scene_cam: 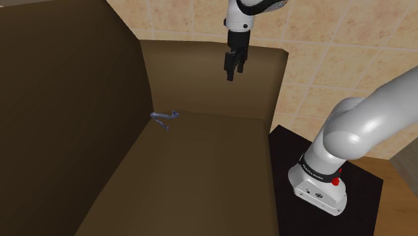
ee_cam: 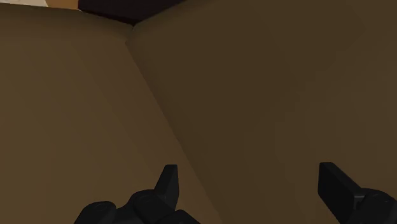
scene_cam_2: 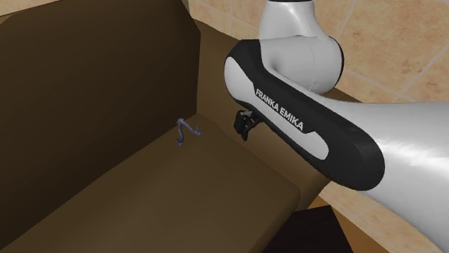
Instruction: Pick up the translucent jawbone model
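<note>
The jawbone model (scene_cam: 164, 118) is a small, thin, bluish-grey curved piece. It lies at the far end of the brown sofa seat (scene_cam: 201, 174), in the corner where the backrest and armrest meet. In the second exterior view the jawbone model (scene_cam_2: 184, 132) is in the same corner. My black gripper (scene_cam: 230, 74) hangs in the air above the armrest, to the right of the model and well apart from it. From the other side, the gripper (scene_cam_2: 245, 129) shows partly behind the forearm. In the wrist view the gripper (ee_cam: 250, 181) is open with nothing between its fingers, facing brown upholstery.
The tall sofa backrest (scene_cam: 67, 100) rises along the shoulder view's left. The armrest (scene_cam: 201, 67) closes the far end of the seat. A beige tiled wall (scene_cam: 335, 53) lies beyond it. The dark stand (scene_cam: 365, 201) is at the lower right.
</note>
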